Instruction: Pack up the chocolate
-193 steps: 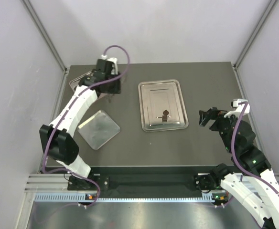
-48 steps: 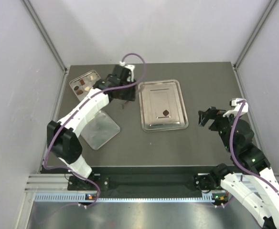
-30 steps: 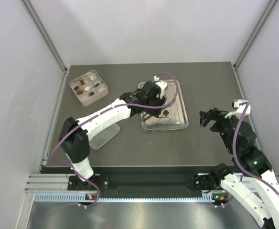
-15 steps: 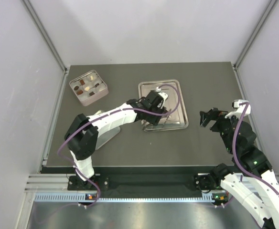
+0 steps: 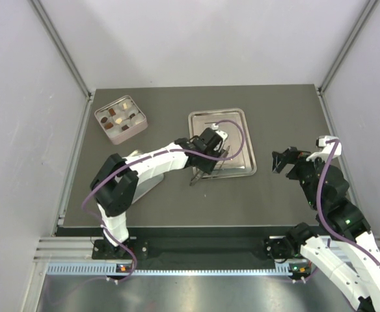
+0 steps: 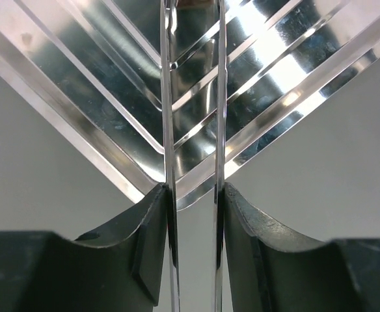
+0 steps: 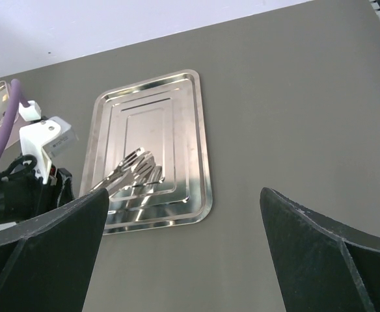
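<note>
Dark table, steel tray mid-surface; left gripper clenched on tongs over tray's near-left corner; right gripper spread wide.

Table: dark grey, matte.
Centre: steel tray, lying flat.
Far left corner: open compartmented tin.
Near left: shiny square lid (only partly visible), close to the tin.

Left pincer gone from the tin to the near-left corner of the steel tray, tongs reaching over it
</note>
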`<action>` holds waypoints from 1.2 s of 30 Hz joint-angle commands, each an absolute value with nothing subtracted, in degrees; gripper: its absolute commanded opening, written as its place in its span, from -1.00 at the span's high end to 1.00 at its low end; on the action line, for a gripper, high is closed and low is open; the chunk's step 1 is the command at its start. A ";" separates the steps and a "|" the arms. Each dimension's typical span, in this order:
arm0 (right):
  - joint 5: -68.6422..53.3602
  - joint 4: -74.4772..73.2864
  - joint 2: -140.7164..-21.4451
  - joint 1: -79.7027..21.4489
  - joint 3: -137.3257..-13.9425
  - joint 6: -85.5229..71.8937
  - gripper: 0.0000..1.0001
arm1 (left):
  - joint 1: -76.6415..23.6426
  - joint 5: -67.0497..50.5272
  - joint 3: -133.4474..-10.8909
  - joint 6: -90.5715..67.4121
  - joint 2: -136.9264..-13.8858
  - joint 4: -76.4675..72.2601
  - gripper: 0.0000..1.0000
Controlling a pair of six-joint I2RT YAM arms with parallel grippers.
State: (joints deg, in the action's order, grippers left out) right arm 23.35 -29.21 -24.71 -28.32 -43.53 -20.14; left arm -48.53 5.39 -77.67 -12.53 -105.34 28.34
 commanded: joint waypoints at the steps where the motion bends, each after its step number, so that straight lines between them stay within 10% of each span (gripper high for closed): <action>1: 24.35 -28.30 -24.00 -28.21 -45.53 -20.21 -0.99 | -48.78 7.99 -79.80 -13.36 -101.43 29.17 0.21; 15: 24.43 -28.56 -23.47 -28.21 -46.23 -19.86 -1.00 | -43.53 16.52 -91.75 -12.92 -100.20 40.60 0.31; 36: 25.05 -28.21 -23.64 -28.30 -45.35 -19.42 -0.99 | -34.45 -1.76 -88.33 -8.17 -99.31 31.55 0.10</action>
State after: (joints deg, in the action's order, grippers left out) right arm 23.46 -29.65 -23.79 -28.32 -43.62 -20.01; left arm -34.30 0.67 -88.51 -9.96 -100.51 35.77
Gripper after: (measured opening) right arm 0.996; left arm 0.448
